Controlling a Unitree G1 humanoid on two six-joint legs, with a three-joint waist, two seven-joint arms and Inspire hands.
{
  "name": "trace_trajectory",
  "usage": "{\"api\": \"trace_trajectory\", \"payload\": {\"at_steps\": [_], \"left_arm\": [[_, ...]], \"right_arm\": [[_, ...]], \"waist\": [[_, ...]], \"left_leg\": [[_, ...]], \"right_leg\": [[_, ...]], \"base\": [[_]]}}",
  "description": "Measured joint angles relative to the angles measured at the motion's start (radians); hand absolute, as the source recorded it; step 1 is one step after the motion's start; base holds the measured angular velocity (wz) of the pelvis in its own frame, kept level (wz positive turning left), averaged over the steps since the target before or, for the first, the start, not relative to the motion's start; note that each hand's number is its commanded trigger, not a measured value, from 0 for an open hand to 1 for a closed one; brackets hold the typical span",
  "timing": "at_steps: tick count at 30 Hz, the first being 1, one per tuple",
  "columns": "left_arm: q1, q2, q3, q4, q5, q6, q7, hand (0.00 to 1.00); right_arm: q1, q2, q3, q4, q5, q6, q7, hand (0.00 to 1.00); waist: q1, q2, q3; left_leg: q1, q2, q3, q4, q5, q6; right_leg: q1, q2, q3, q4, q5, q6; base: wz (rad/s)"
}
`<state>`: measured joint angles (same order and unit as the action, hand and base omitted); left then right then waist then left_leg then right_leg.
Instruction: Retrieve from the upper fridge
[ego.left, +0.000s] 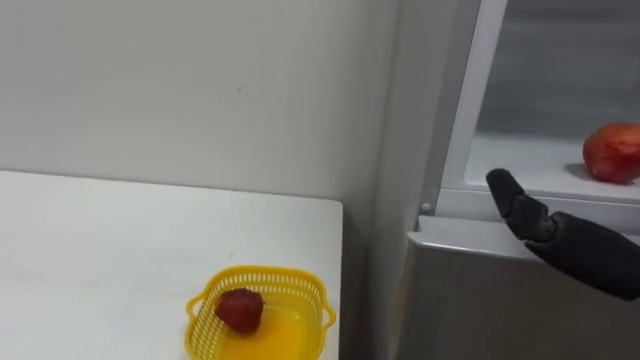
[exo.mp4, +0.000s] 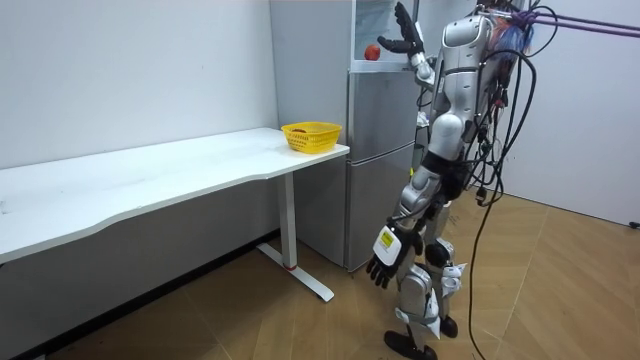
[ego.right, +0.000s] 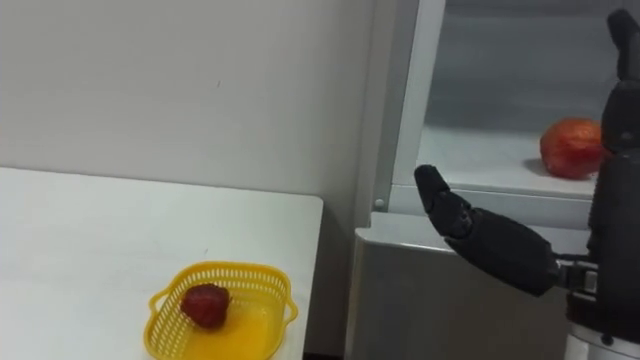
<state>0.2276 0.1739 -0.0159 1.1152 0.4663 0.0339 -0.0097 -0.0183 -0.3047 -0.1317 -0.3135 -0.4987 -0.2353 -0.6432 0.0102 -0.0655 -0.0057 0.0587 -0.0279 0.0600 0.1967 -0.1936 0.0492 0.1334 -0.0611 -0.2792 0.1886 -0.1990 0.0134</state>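
Right hand (ego.right: 510, 255) up at upper fridge (ego.left: 478, 90), fingers (ego.right: 622, 50) apart, clamped on nothing. Red fruit (ego.right: 572, 148) on shelf (ego.left: 520, 160) just beside fingers. Left hand (exo.mp4: 385, 262) hanging low, fingers relaxed.

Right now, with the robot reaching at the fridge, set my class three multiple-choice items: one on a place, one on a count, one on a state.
1. The yellow basket stands: A on the white table; B on a chair; C on the floor.
2. Red fruits in sight: A one; B two; C four.
3. The right hand is: A shut on a fruit; B open, empty; C shut on the basket.
Key: A, it sits at the table's corner; B, a basket fruit and a shelf fruit in the upper fridge; B, straight fingers short of the shelf fruit.
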Motion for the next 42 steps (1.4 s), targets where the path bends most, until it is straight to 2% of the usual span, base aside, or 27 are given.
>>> {"api": "trace_trajectory", "payload": {"at_steps": [6,8,10,15,18,22,25,27,31,36,38,42], "left_arm": [[0.011,0.001,0.016,0.000,0.000,0.001,-0.002,0.00],[0.009,0.001,0.027,-0.001,0.001,0.001,-0.002,0.00],[0.007,0.001,0.044,-0.009,0.002,0.003,-0.002,0.00],[0.005,0.005,0.045,-0.028,0.002,0.009,-0.024,0.00],[0.004,0.014,0.048,-0.047,0.007,0.009,-0.026,0.00],[-0.001,0.026,0.052,-0.048,0.007,0.010,-0.025,0.00],[-0.005,0.036,0.052,-0.044,0.007,0.017,-0.030,0.00],[-0.006,0.036,0.052,-0.041,0.006,0.029,-0.034,0.00],[0.001,0.040,0.051,-0.041,0.005,0.034,-0.044,0.00],[0.004,0.044,0.051,-0.043,0.006,0.034,-0.043,0.00],[0.005,0.048,0.055,-0.044,0.007,0.034,-0.042,0.00],[0.011,0.048,0.058,-0.042,0.008,0.034,-0.042,0.00]], "right_arm": [[-0.012,-0.024,-0.051,0.034,0.035,0.000,-0.038,0.00],[-0.028,-0.040,-0.058,0.063,0.047,0.011,-0.039,0.00],[-0.049,-0.063,-0.062,0.092,0.058,0.025,-0.031,0.00],[-0.158,-0.066,-0.070,0.227,0.058,0.054,-0.019,0.00],[-0.189,-0.072,-0.070,0.279,0.062,0.063,-0.019,0.00],[-0.247,-0.114,-0.070,0.360,0.074,0.069,-0.019,0.00],[-0.277,-0.154,-0.070,0.403,0.111,0.100,-0.016,0.00],[-0.290,-0.179,-0.070,0.433,0.138,0.116,-0.016,0.00],[-0.312,-0.202,-0.069,0.467,0.166,0.143,-0.015,0.00],[-0.353,-0.241,-0.052,0.525,0.157,0.150,0.009,0.00],[-0.360,-0.262,-0.052,0.537,0.155,0.153,0.015,0.00],[-0.387,-0.285,-0.052,0.552,0.154,0.155,0.015,0.00]], "waist": [[0.004,-0.013,0.0031],[0.008,-0.021,0.0014],[0.011,-0.029,0.0062],[0.014,-0.043,0.0062],[0.021,-0.050,0.0031],[0.021,-0.051,0.0045],[0.022,-0.056,0.0073],[0.023,-0.059,0.0066],[0.023,-0.065,0.0053],[0.025,-0.077,0.0051],[0.026,-0.091,-0.0020],[0.028,-0.102,-0.0050]], "left_leg": [[-0.002,-0.001,-0.002,0.000,0.000,0.000],[-0.009,-0.001,-0.004,0.000,0.001,-0.001],[-0.015,-0.001,-0.006,0.002,0.002,-0.002],[-0.017,-0.001,-0.009,0.002,0.001,-0.001],[-0.021,-0.002,-0.020,0.008,0.002,-0.002],[-0.027,-0.004,-0.022,0.006,0.002,-0.002],[-0.031,-0.003,-0.030,0.006,0.002,-0.002],[-0.031,-0.003,-0.034,0.006,0.002,-0.002],[-0.033,-0.004,-0.039,0.006,0.002,-0.002],[-0.038,-0.003,-0.039,0.006,0.004,-0.005],[-0.046,-0.001,-0.039,0.007,0.005,-0.007],[-0.048,-0.002,-0.039,0.010,0.007,-0.006]], "right_leg": [[-0.008,-0.001,-0.001,0.001,0.000,0.000],[-0.012,0.000,0.000,0.001,0.000,0.000],[-0.013,0.000,-0.003,0.000,0.000,0.000],[-0.013,-0.003,-0.027,0.001,0.000,0.000],[-0.011,-0.005,-0.050,0.000,0.000,0.000],[-0.009,-0.005,-0.060,-0.001,0.000,0.000],[-0.010,-0.005,-0.069,-0.002,0.000,0.000],[-0.010,-0.005,-0.071,-0.002,0.000,0.001],[-0.010,-0.004,-0.072,-0.002,0.000,0.000],[-0.016,-0.003,-0.071,-0.002,0.000,0.000],[-0.025,-0.002,-0.071,-0.001,0.000,0.000],[-0.027,-0.003,-0.077,-0.001,0.000,0.000]], "base": [[0.00],[0.00],[0.02],[0.05],[0.11],[0.09],[0.05],[0.04],[0.02],[0.00],[0.00],[0.00]]}}
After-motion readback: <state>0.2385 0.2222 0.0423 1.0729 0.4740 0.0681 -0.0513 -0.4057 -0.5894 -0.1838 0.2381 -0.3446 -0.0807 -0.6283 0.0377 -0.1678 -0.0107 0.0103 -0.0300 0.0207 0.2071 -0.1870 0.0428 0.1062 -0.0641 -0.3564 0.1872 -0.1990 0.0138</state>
